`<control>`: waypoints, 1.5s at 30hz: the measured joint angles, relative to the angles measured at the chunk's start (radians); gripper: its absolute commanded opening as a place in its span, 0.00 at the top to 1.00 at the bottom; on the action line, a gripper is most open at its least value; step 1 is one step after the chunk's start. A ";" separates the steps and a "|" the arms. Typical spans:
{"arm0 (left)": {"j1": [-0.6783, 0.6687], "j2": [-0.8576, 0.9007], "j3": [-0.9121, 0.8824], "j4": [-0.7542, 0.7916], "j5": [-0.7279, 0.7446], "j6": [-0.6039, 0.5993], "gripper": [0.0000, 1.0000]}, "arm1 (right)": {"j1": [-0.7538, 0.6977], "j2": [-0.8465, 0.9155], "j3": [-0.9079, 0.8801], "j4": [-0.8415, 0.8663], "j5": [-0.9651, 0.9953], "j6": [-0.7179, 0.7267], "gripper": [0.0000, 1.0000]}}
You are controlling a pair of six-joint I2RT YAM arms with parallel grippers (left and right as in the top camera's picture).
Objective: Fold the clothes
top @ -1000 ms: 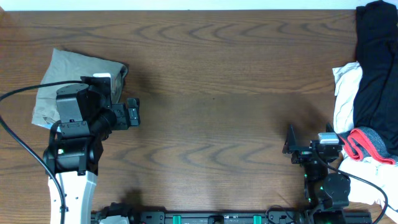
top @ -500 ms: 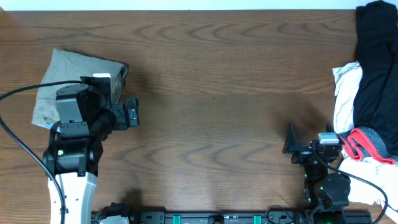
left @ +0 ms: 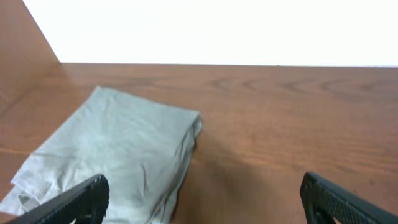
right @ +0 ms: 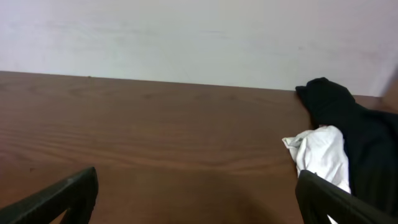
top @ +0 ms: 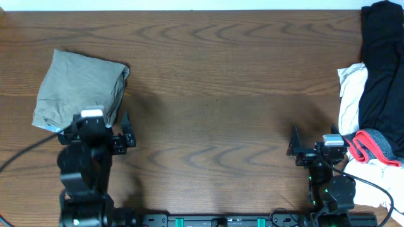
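the left arm [top: 82, 170] is held high at the near left edge of the brown, wood-grained worktop [top: 214, 75], wrist aimed away across the board. the left pincer [left: 202, 186] is spread wide, with nothing between its two dark fingers. just ahead of it and a little to its left lies one khaki-green garment [top: 79, 91], soft and creased, folded into a flat, roughly square packet. the middle of the worktop is bare wood. the right arm [top: 331, 189] is tucked at the near right edge, and the right pincer [top: 314, 144] is likewise wide apart and holds nothing. at the far right lies one loose heap of three pieces: a long black garment [top: 382, 75], a crumpled white garment [top: 350, 94] and a red-grey garment [top: 375, 145] with a rolled hem.
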 measured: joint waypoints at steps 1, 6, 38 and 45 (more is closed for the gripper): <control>0.000 -0.026 -0.031 0.023 -0.002 0.000 0.02 | 0.000 0.000 0.000 0.000 0.000 0.000 0.01; 0.000 -0.134 -0.192 0.144 -0.006 0.000 0.02 | 0.000 0.000 0.000 0.000 -0.001 0.000 0.01; -0.002 -0.455 -0.541 0.299 -0.050 -0.040 0.02 | 0.000 0.000 0.000 0.000 -0.001 0.000 0.01; -0.002 -0.455 -0.541 0.299 -0.050 -0.053 0.02 | 0.000 0.000 0.000 0.000 -0.001 0.000 0.01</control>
